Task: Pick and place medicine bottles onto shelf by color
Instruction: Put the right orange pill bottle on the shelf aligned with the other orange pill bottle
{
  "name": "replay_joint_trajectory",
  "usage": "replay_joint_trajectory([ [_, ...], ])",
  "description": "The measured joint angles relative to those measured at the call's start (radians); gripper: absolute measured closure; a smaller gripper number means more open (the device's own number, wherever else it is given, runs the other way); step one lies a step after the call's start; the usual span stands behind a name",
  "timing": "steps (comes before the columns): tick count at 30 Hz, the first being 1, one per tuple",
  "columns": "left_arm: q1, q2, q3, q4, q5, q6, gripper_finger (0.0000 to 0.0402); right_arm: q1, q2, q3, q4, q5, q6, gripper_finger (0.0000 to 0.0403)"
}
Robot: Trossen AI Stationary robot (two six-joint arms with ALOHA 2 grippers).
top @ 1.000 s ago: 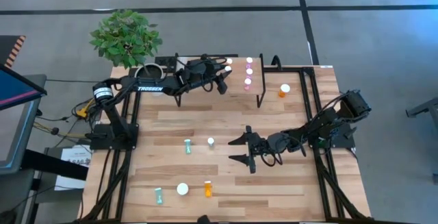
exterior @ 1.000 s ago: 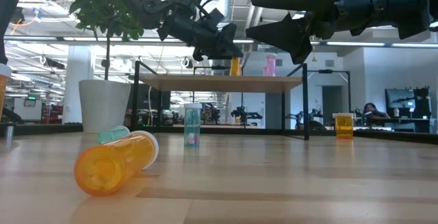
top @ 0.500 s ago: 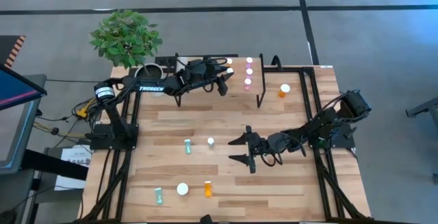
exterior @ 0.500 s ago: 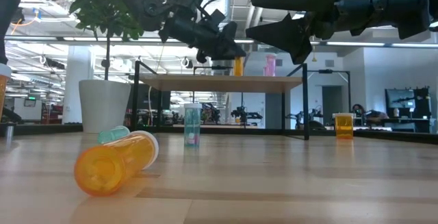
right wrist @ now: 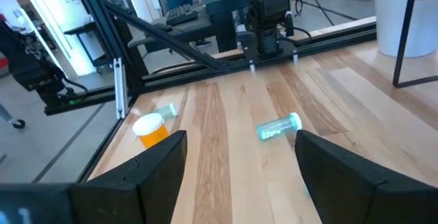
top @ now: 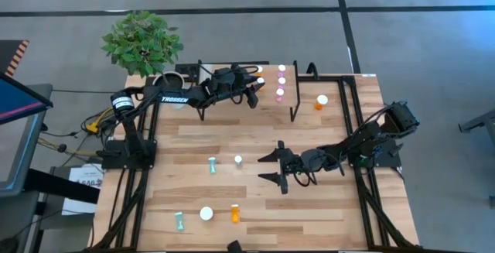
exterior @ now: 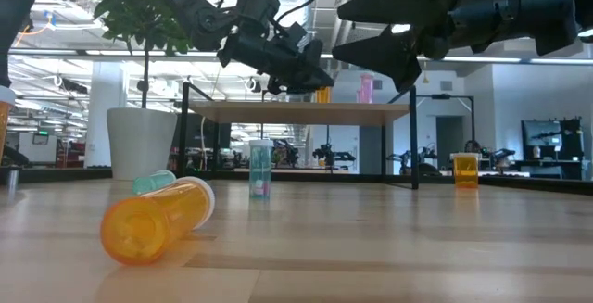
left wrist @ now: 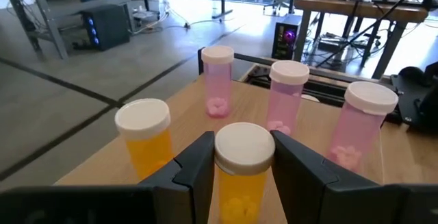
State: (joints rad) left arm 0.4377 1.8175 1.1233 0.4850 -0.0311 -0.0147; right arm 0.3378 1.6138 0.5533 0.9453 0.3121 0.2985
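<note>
Since the earlier frame, the left arm is being extended slightly farther over the shelf (top: 232, 83), while the right arm is being kept where it was. The left gripper (left wrist: 236, 172) is being held above the shelf board with its fingers (left wrist: 195, 166) closed partway around an orange bottle (left wrist: 243, 162); the white cap is being clasped between both fingers. Whether the bottle base is resting on the board cannot be told. Just beside it, a second orange bottle (left wrist: 145, 136) is standing upright on the shelf, and three pink bottles (left wrist: 285, 101) are standing in a row beyond.

The right gripper (top: 272, 168) is being held above the middle of the table (top: 332, 214), fingers spread mostly apart, with nothing held. Two teal bottles (top: 212, 165) are located on the table nearby, toward the left arm's side of that gripper. Near the front edge, a wide orange bottle is standing, and a teal bottle and a small orange one (top: 235, 213) are lying on the table. One further orange bottle (top: 321, 100) is standing on the table beside the shelf.
</note>
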Motion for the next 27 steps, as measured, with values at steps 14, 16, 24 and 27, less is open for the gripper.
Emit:
replay_joint_trajectory([
  [14, 0.0, 0.002, -0.001, -0.039, 0.0, 0.001, 0.0282, 0.0, 0.0, 0.0, -0.003, 0.0, 0.008, 0.0108],
  [16, 0.0, 0.002, -0.001, -0.038, 0.0, 0.001, 0.0282, 0.0, 0.0, 0.0, -0.003, 0.0, 0.008, 0.0108],
  [24, 0.0, 0.002, -0.001, -0.078, 0.019, -0.017, 0.0259, 0.0, 0.0, 0.0, -0.003, 0.0, 0.008, 0.0108],
  [27, 0.0, 0.002, -0.001, -0.1, 0.019, -0.024, 0.0231, 0.0, 0.0, 0.0, -0.003, 0.0, 0.008, 0.0108],
])
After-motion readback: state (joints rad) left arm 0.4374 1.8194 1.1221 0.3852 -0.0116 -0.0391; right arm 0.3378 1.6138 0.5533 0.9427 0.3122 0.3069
